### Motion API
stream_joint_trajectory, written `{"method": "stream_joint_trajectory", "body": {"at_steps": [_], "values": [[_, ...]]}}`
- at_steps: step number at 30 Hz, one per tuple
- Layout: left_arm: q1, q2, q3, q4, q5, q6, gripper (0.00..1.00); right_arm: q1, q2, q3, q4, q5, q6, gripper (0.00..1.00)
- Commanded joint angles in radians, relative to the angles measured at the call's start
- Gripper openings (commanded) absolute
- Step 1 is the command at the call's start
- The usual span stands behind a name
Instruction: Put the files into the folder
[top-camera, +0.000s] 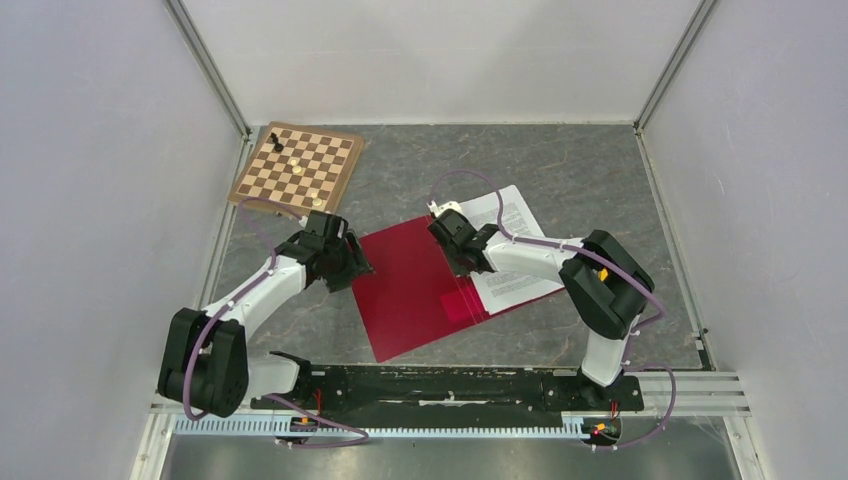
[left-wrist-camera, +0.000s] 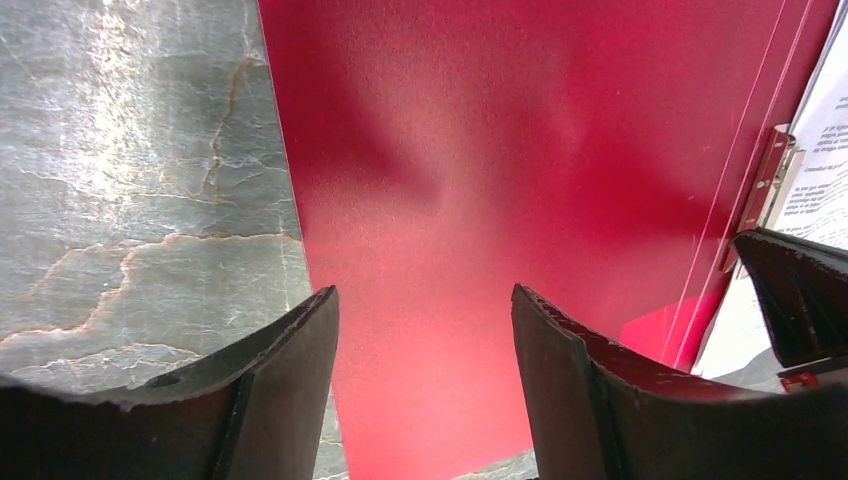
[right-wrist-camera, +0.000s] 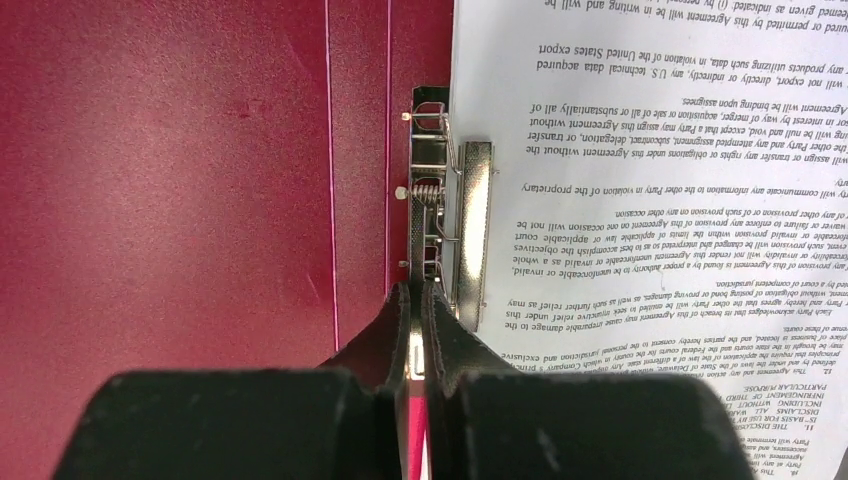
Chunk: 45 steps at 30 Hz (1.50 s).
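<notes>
The red folder lies open on the table, its inside cover facing up. The files, white sheets printed with black text, lie on its right half. My left gripper is open and empty, low over the folder's left edge, one finger over the table, one over the cover. My right gripper is shut on the lever of the metal clip at the folder's spine, beside the files. The clip and the right gripper's fingers also show in the left wrist view.
A brown-and-white chessboard with a few pieces lies at the back left. A pink patch sits near the folder's front spine. Grey marble table surrounds the folder; white walls close in the sides and back.
</notes>
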Motion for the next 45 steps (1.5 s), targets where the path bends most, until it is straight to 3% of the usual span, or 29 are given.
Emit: {"method": "stream_joint_trajectory", "body": {"at_steps": [1, 11, 18, 35, 45], "values": [[0.009, -0.045, -0.047, 0.098, 0.062, -0.012, 0.71, -0.03, -0.073, 0.078, -0.026, -0.042, -0.002, 0.0], [0.009, -0.16, -0.134, 0.134, 0.075, -0.064, 0.71, -0.073, -0.132, 0.1, -0.05, -0.073, -0.011, 0.0], [0.01, -0.243, -0.181, 0.178, 0.096, -0.057, 0.77, -0.122, -0.182, 0.097, -0.059, -0.118, -0.007, 0.0], [0.01, -0.256, -0.27, 0.602, 0.343, -0.169, 0.8, -0.177, -0.256, 0.096, -0.09, -0.162, -0.02, 0.0], [0.009, -0.352, -0.142, 0.478, 0.36, -0.177, 0.81, -0.18, -0.232, -0.016, 0.017, -0.223, 0.041, 0.0]]}}
